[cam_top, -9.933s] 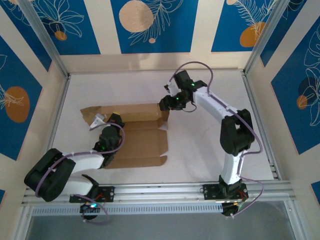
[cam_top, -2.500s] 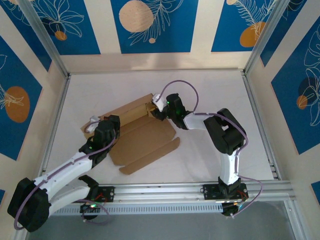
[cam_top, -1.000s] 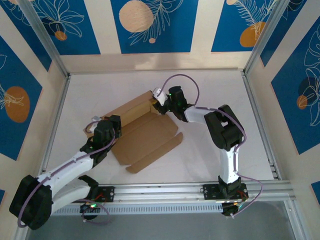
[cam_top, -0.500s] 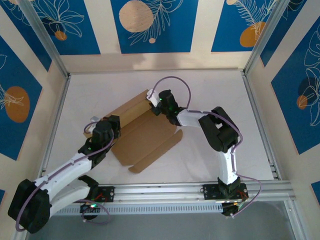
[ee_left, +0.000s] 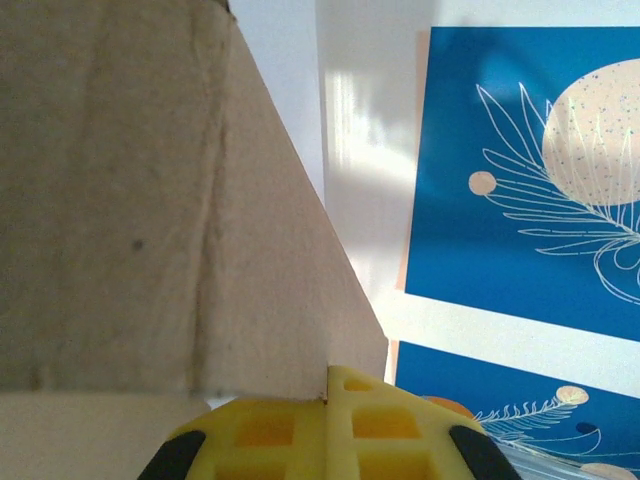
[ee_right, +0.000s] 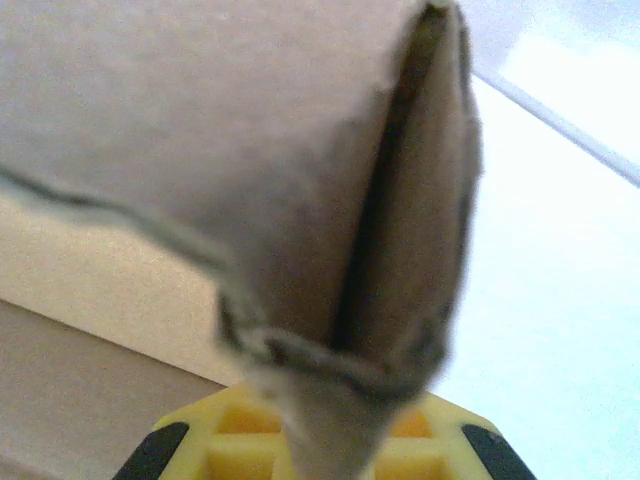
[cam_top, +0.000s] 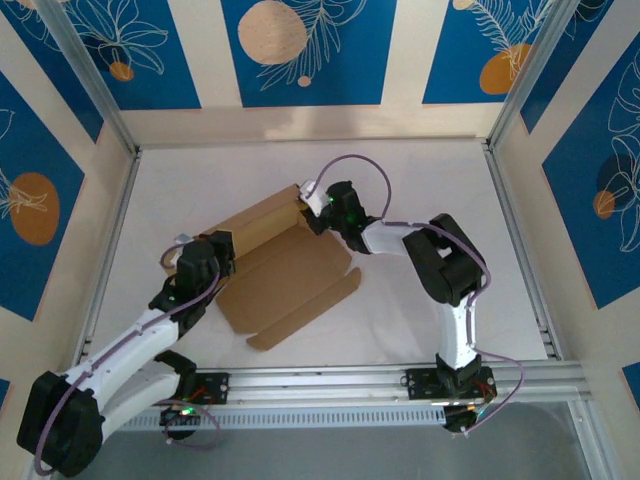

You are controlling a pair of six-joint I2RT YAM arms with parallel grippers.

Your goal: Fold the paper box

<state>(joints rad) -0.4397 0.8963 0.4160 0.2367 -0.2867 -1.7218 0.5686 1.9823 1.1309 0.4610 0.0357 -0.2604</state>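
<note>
The paper box (cam_top: 290, 278) is a brown cardboard sheet lying slantwise on the white table, its far long wall folded up into a doubled strip (cam_top: 255, 222). My left gripper (cam_top: 197, 262) is shut on the strip's left end. In the left wrist view the cardboard (ee_left: 150, 200) runs into the seam between the yellow fingers (ee_left: 380, 430). My right gripper (cam_top: 316, 204) is shut on the strip's right end. In the right wrist view the doubled flap (ee_right: 330, 200) is pinched between the yellow fingers (ee_right: 225, 440). The near flaps (cam_top: 300, 315) lie flat.
Blue and cream wall panels (cam_top: 300, 50) close off the back and sides. An aluminium rail (cam_top: 320, 380) runs along the near edge by the arm bases. Bare white table (cam_top: 430, 170) lies right of and behind the box.
My left gripper has drawn a little to the left with its end of the box, which has shifted slightly. The right gripper moved slightly left and has just closed on the strip.
</note>
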